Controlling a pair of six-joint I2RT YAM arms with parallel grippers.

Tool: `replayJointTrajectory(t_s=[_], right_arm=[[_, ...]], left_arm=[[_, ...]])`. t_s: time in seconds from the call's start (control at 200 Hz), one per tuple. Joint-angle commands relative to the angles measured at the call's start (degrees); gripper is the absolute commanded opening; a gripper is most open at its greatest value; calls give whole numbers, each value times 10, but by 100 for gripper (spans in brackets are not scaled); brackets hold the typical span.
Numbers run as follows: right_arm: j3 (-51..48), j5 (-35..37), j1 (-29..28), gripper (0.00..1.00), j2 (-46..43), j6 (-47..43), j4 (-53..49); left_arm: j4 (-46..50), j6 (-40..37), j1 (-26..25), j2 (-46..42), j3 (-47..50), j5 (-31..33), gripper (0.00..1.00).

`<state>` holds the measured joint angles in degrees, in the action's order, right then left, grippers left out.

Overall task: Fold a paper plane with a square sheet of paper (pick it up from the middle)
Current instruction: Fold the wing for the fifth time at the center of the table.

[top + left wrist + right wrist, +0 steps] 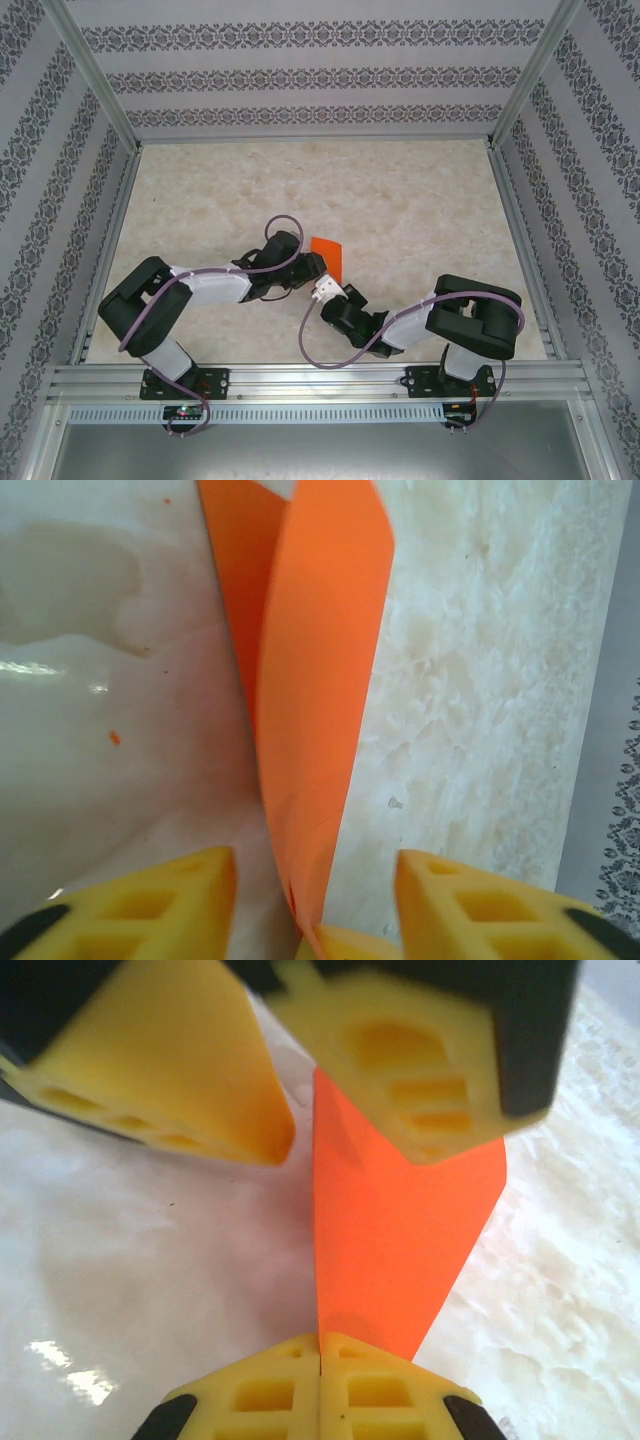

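Tapering to a point at the right claw (320,1360), the orange paper (400,1240) widens as it runs away from that claw, so its long axis leads from the pinched tip out over the pale marbled worktop (400,190). From above, the orange paper (328,252) lies just beyond the right claw (328,290), on the side away from the arm bases and near the middle of the worktop. It is folded lengthwise: the left wrist view shows two layers of the orange paper (320,680) meeting along a crease, the sheet raised on edge rather than flat. The right claw's yellow fingers (390,1395) are pressed together on the narrow tip, pinching it. The left claw (315,890) sits just past the right claw along the paper, its fingers (170,900) spread, one on each side of the folded sheet. Whether either of those fingers touches the paper I cannot tell.
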<state>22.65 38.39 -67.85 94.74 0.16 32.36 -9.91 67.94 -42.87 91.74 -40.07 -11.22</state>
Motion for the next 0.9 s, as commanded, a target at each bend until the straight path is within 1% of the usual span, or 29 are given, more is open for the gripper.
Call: replayJointTrajectory(t_s=[0.0,0.11,0.135,0.25,0.305,0.4,0.555,0.634,0.894], right_arm=[[-18,-51,5,0,-6,27,49],[-27,-90,21,0,-20,53,85],[-44,-98,25,0,-23,58,91],[-57,-135,44,0,-37,90,102],[-65,-155,53,0,-39,106,128],[-77,-166,63,0,-38,135,149],[-96,-189,81,0,-39,198,189],[-97,-216,96,0,-35,234,195],[-119,-315,154,0,-8,363,275]], left_arm=[[8,4,2,-41,13,34,53],[22,5,3,-73,25,60,58],[23,5,4,-81,30,66,59],[43,6,6,-119,44,96,60],[47,6,6,-140,52,110,60],[62,-3,7,-167,59,125,60],[80,-9,8,-189,63,132,60],[79,-9,8,-192,66,132,59],[76,-9,8,-187,66,122,58]])
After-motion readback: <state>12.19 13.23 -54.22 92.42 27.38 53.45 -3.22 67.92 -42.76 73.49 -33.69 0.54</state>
